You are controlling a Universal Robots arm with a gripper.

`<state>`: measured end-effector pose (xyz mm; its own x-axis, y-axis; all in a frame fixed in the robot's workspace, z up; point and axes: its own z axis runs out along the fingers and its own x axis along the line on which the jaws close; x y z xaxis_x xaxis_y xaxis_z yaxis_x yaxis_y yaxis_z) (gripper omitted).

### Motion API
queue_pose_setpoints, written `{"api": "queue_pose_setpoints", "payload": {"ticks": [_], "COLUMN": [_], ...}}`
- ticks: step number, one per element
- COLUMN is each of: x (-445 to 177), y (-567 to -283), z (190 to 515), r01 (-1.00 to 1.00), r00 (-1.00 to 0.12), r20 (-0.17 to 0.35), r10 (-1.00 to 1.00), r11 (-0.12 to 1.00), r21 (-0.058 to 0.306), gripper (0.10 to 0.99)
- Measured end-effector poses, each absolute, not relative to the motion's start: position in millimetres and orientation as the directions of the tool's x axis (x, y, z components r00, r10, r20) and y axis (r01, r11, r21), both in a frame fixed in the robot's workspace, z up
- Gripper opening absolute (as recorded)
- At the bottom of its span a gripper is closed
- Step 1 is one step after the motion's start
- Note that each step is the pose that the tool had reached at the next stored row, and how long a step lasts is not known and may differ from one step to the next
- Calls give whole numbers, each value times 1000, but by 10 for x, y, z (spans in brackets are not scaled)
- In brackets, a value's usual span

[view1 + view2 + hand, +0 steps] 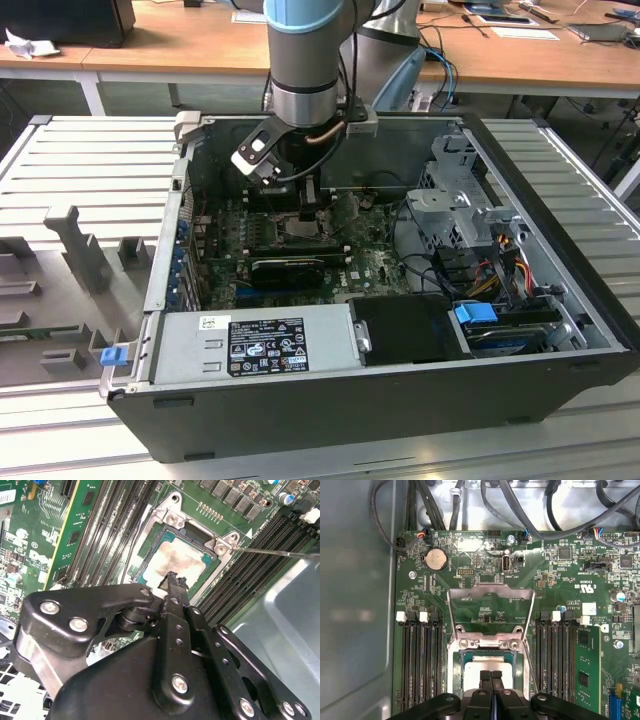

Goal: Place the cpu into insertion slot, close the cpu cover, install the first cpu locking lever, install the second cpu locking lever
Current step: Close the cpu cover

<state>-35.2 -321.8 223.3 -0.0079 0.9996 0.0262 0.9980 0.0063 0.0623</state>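
Broadly, ribbed metal table (90, 150), wooden desks (180, 45) behind, grey moulded tray (60, 270) at the exterior view's left, one open computer case (300, 400) centre, one arm (305, 50) reaching in, gripper (491, 674) closed on nothing just over one cpu (177, 560) lying in the insertion slot (196, 530), one cpu cover (490, 591) raised.

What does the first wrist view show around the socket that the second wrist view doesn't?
First wrist view: the cpu cover standing open, a coin cell beyond it. Second wrist view: a row of black chips past the other end of the insertion slot. Both: the cpu lying in that slot, the gripper shut with its tips over it.
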Motion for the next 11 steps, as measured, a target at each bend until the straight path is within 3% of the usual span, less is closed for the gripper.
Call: {"api": "queue_pose_setpoints", "payload": {"ticks": [4,11], "x": [-297,-296], "y": [-3218,-3217], "z": [2234,2300], "r01": [999,999], "r00": [-6,-6], "r20": [26,27], "r10": [1000,1000], "r11": [5,4], "r21": [41,40], "gripper": [106,106]}}
